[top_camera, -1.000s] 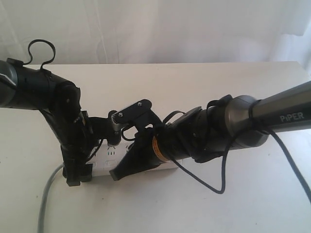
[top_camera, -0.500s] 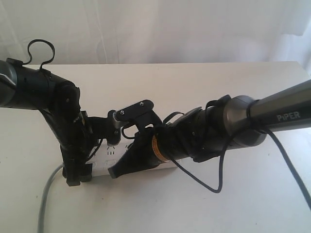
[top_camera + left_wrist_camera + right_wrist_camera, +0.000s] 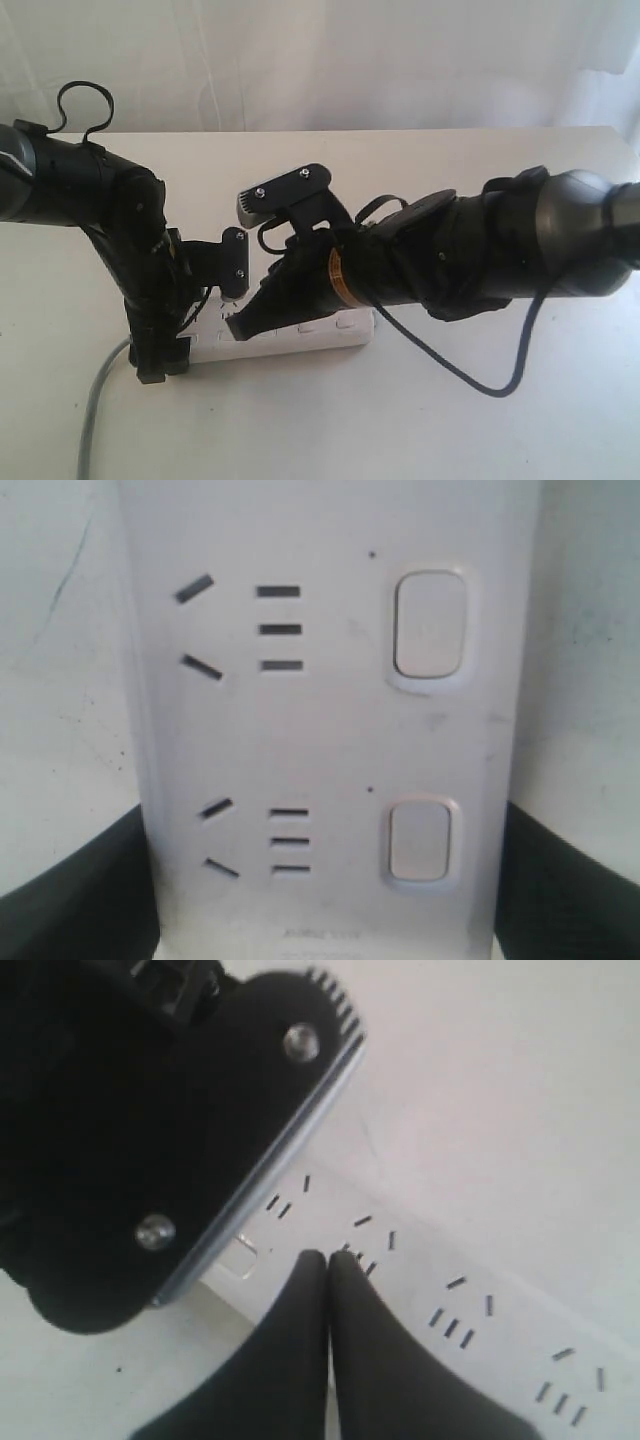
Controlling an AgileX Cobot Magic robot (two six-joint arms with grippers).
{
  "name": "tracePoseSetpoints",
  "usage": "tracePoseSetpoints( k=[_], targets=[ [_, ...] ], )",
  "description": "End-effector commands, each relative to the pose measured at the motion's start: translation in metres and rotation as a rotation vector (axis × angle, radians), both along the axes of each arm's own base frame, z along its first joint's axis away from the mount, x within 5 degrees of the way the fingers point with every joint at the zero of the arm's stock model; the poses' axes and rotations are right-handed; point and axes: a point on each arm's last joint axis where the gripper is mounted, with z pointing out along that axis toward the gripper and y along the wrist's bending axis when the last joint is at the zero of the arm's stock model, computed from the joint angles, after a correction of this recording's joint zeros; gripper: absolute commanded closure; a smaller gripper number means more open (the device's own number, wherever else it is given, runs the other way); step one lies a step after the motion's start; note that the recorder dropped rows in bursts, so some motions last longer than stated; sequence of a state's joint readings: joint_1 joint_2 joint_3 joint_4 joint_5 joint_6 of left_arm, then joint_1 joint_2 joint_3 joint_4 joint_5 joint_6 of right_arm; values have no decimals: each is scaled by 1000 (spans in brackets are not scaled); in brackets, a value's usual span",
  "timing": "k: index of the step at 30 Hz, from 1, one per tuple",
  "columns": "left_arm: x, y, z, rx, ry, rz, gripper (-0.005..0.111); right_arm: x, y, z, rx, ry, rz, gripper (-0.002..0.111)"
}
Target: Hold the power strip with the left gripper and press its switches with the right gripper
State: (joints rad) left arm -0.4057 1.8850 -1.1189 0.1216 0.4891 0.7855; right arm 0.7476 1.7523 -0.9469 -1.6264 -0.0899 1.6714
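While wide, left hand [image 3: 325, 880] around strip [image 3: 320, 730].

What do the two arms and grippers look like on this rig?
Left arm: matte black with chunky joints, and a thin looped cable rising above it. Left gripper: plain black fingers. Right arm: thick dark-grey tube, black wrist section with an orange ring, and a slack black cable hanging below. Right gripper: two smooth black fingers tapering to rounded tips.
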Motion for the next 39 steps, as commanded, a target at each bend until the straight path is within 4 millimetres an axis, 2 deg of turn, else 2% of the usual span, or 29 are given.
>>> tracePoseSetpoints(
  k=[1,7,20,29,35,39],
  targets=[
    [-6,5,-28,37,62,-3,107,-5,-8,-1,-28,-13,-23,108],
    [-6,5,-28,38,66,-3,107,-10,-17,-17,-90,5,-32,108],
    [-6,5,-28,38,66,-3,107,-8,-21,-24,-133,-7,-56,108],
    [-6,5,-28,37,64,-3,107,-10,-17,-54,-171,81,-22,108],
    [-6,5,-28,37,64,-3,107,-8,-19,-50,-175,61,-40,108],
    [-6,5,-28,37,64,-3,107,-4,-15,-34,-137,21,-42,108]
  ],
)
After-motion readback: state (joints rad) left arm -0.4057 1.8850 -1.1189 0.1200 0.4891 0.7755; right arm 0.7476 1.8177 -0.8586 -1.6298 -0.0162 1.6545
